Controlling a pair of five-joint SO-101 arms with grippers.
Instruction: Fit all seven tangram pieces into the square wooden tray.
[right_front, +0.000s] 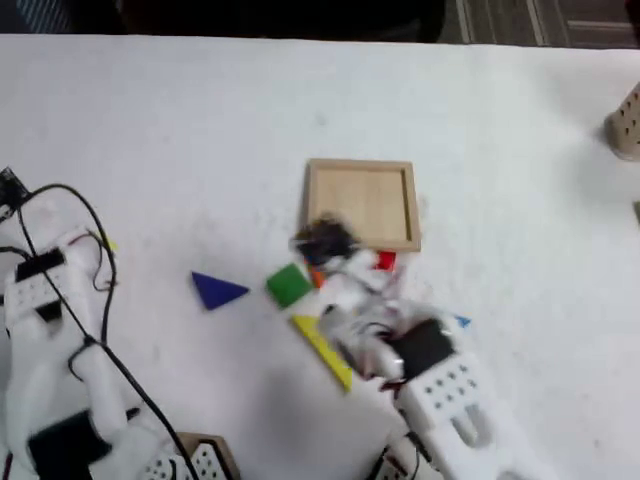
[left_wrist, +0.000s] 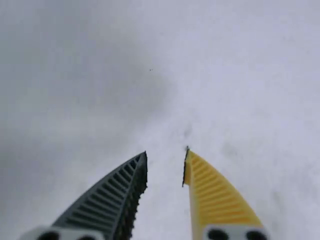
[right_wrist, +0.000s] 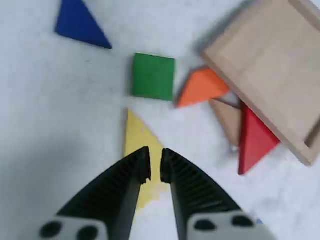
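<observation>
Your right hand, open only a crack and empty, hangs over the yellow piece lying flat on the tabletop near the bare tray, left hand part open, empty; piece looks thin, stiff, light, likely slick, so pinch across its long edge and the opposite corner.

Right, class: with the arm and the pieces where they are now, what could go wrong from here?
1. The right gripper sits over the flat yellow piece with its fingers barely apart, so it may push the piece along rather than lift it.
2. The orange four-sided piece and red triangle crowd the tray; reaching for them could shove it.
</observation>
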